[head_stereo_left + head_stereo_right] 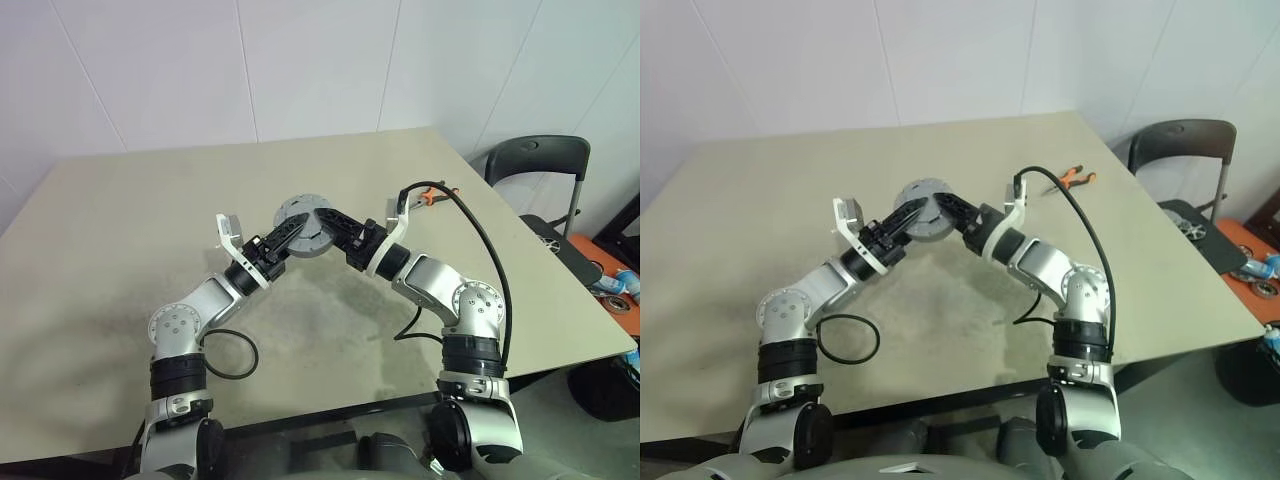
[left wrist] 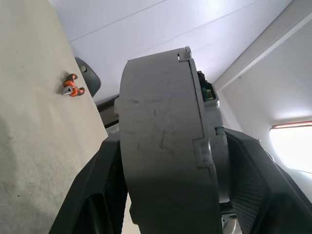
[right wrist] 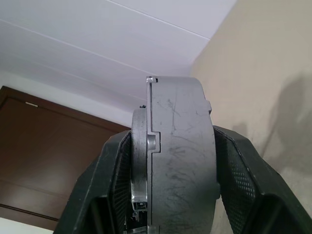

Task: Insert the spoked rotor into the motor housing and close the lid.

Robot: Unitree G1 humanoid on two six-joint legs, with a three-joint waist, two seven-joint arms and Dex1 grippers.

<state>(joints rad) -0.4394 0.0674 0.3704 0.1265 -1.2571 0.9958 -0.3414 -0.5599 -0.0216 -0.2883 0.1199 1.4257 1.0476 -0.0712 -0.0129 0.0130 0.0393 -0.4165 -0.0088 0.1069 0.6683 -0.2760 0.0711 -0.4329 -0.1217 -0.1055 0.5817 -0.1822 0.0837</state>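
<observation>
Above table [image 1: 120,250], both end effectors clamp motor housing [image 1: 303,225].

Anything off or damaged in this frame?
Nothing serious. Both hands, left and right, clamp the closed grey motor assembly above the table. Its grey wall is scuffed with fine scratches, seen close up in the wrist views. Orange-handled pliers lie near the table's far right edge.

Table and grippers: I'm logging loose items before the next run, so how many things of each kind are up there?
Grey round motor assembly, held above the table between the left gripper and right gripper: 1
Orange-handled pliers, on the table: 1
Total: 2
</observation>
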